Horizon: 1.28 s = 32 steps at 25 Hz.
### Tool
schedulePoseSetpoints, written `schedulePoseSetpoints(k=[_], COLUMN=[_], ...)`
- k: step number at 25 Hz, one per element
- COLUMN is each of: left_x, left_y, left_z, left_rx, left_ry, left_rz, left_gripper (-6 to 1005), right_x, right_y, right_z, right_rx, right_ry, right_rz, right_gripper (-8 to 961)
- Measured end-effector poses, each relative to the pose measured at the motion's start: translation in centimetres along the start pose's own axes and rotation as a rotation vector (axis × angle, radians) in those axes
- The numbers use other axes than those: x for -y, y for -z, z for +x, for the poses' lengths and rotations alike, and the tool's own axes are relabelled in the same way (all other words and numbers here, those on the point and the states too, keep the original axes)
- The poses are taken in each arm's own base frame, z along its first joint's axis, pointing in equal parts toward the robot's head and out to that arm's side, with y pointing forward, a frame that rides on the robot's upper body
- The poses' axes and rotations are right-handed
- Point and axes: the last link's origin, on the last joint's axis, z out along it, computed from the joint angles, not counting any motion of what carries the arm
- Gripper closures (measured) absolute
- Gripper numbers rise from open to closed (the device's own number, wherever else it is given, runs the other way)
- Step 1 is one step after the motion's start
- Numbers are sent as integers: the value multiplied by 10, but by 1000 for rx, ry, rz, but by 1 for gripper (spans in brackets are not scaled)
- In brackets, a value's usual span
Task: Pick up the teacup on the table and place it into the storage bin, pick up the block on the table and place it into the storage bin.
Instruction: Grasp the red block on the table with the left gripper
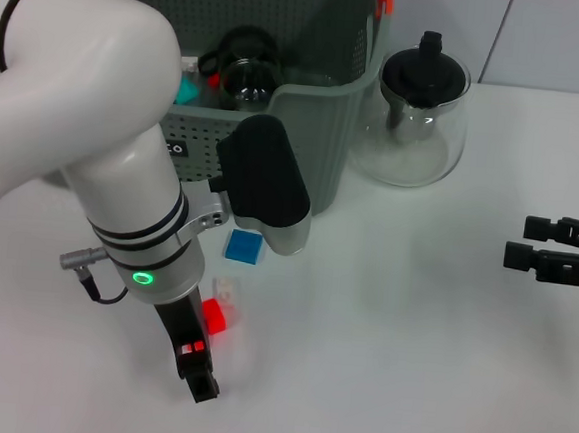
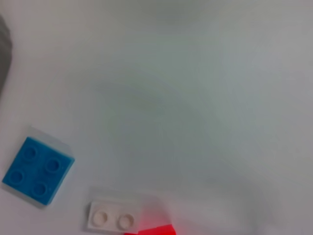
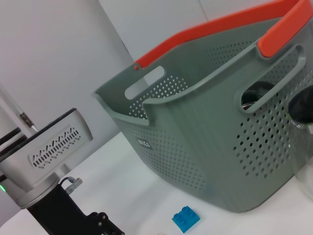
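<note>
The grey-green storage bin [image 1: 307, 118] [image 3: 195, 142] stands at the back of the white table [image 1: 388, 365]. A dark teacup [image 1: 247, 71] lies inside it. Three small blocks lie in front of the bin: a blue block [image 1: 243, 246] [image 2: 38, 170] [image 3: 185, 218], a whitish block [image 1: 225, 292] [image 2: 114, 217] and a red block [image 1: 215, 316] [image 2: 155, 230]. My left gripper [image 1: 201, 380] points down at the table just in front of the red block. My right gripper [image 1: 528, 243] hovers open and empty at the far right.
A glass teapot [image 1: 421, 107] [image 3: 304, 127] with a black lid stands right of the bin. A teal item [image 1: 186, 90] also lies in the bin. My large white left arm [image 1: 86, 130] hides the bin's left part.
</note>
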Motion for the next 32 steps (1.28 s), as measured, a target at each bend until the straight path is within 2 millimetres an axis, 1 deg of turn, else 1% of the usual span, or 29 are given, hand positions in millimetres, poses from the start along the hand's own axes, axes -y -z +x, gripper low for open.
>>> schedulePoseSetpoints(k=[15, 19, 26, 32], left_x=[8, 9, 10, 10], left_y=[-1, -3, -6, -8], left_z=[-1, -2, -1, -1], left_rx=[21, 29, 19, 20], left_ry=[-29, -30, -40, -48], left_rz=[51, 47, 54, 53], left_gripper=[192, 327, 528, 544], right_x=[0, 0, 0, 0], right_y=[0, 0, 0, 0], right_z=[0, 0, 0, 0], right_rx=[0, 0, 0, 0], right_ry=[1, 1, 1, 0], right_rz=[1, 2, 2, 2], right_gripper=[10, 10, 10, 10])
